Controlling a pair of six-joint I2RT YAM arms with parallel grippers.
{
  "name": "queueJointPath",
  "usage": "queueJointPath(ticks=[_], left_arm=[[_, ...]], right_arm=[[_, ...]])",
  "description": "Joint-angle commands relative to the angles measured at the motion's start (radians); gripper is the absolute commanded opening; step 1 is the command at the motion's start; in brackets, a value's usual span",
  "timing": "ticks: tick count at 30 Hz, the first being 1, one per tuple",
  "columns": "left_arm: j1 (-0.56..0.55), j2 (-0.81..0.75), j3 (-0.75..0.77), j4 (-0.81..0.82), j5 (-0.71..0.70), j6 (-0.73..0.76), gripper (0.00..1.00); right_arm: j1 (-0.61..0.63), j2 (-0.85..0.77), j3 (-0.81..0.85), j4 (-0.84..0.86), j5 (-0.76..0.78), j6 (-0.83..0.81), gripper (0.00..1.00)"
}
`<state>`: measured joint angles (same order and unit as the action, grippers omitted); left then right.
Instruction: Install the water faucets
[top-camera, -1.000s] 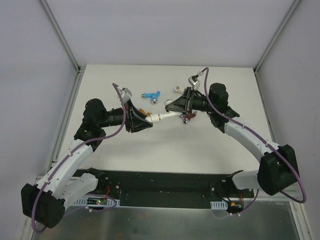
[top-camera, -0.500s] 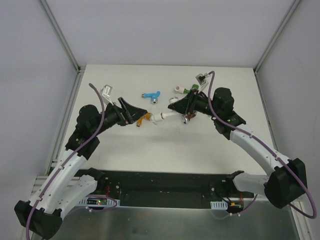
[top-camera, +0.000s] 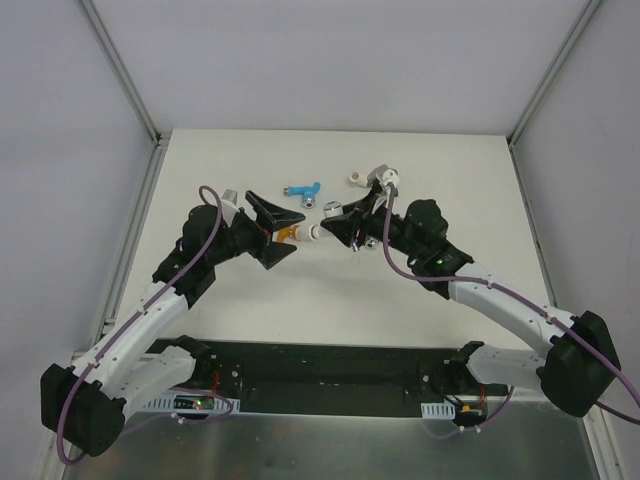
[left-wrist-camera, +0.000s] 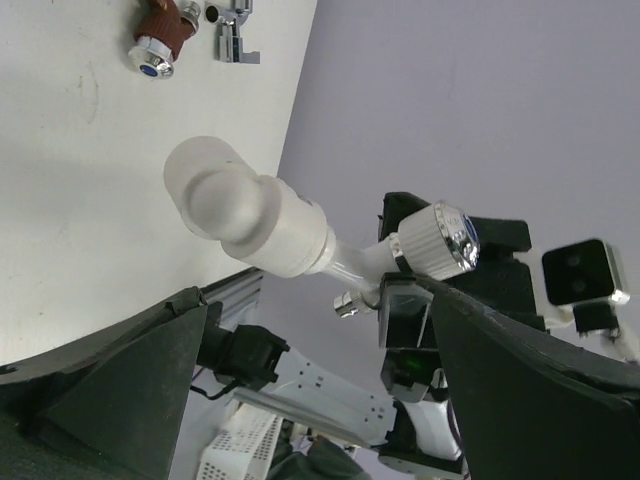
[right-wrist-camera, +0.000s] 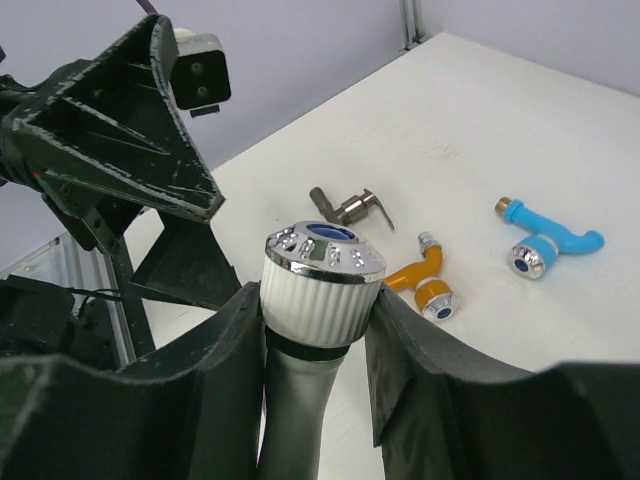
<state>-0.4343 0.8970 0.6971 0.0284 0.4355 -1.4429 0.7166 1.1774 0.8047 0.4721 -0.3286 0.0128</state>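
Observation:
A white water faucet (left-wrist-camera: 350, 262) hangs above the table with a short white pipe fitting (left-wrist-camera: 245, 205) on its end. My right gripper (right-wrist-camera: 315, 300) is shut on its ribbed, chrome-capped knob (right-wrist-camera: 322, 280). In the top view the right gripper (top-camera: 337, 226) faces my left gripper (top-camera: 285, 232). The left gripper (left-wrist-camera: 315, 300) is open, its fingers wide on either side of the fitting and not touching it. On the table lie an orange faucet (right-wrist-camera: 425, 282), a blue faucet (right-wrist-camera: 545, 242) and a brown faucet (left-wrist-camera: 160, 32).
A grey-metal lever tap piece (right-wrist-camera: 346, 207) lies near the orange faucet. Another small white fitting (top-camera: 357, 178) sits at the back beside the right arm. The table's left edge rail (top-camera: 140, 215) runs close behind the left arm.
My left gripper has opened, let go of the white fitting and drawn back a little. The right gripper still holds the white faucet, fitting attached.

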Motion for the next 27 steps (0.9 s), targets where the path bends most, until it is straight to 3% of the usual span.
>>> queueJointPath(ticks=[1, 7, 13, 17, 20, 27], left_arm=[[-0.026, 0.029, -0.028, 0.083, -0.052, -0.145, 0.99], [-0.035, 0.103, -0.073, 0.155, -0.047, -0.211, 0.95], [-0.035, 0.120, -0.088, 0.241, -0.066, -0.241, 0.82], [-0.035, 0.115, -0.100, 0.289, -0.060, -0.258, 0.67], [-0.034, 0.108, -0.114, 0.323, -0.066, -0.264, 0.65], [-0.034, 0.131, -0.160, 0.565, -0.090, -0.229, 0.53]], right_arm=[[0.046, -0.024, 0.008, 0.206, 0.060, -0.123, 0.00], [0.104, -0.019, 0.005, 0.206, 0.042, -0.212, 0.00], [0.132, -0.030, -0.009, 0.178, 0.022, -0.289, 0.00], [0.139, -0.033, -0.013, 0.154, 0.005, -0.324, 0.00], [0.145, -0.028, -0.003, 0.110, -0.016, -0.344, 0.00], [0.149, -0.028, -0.007, 0.108, 0.039, -0.222, 0.00]])
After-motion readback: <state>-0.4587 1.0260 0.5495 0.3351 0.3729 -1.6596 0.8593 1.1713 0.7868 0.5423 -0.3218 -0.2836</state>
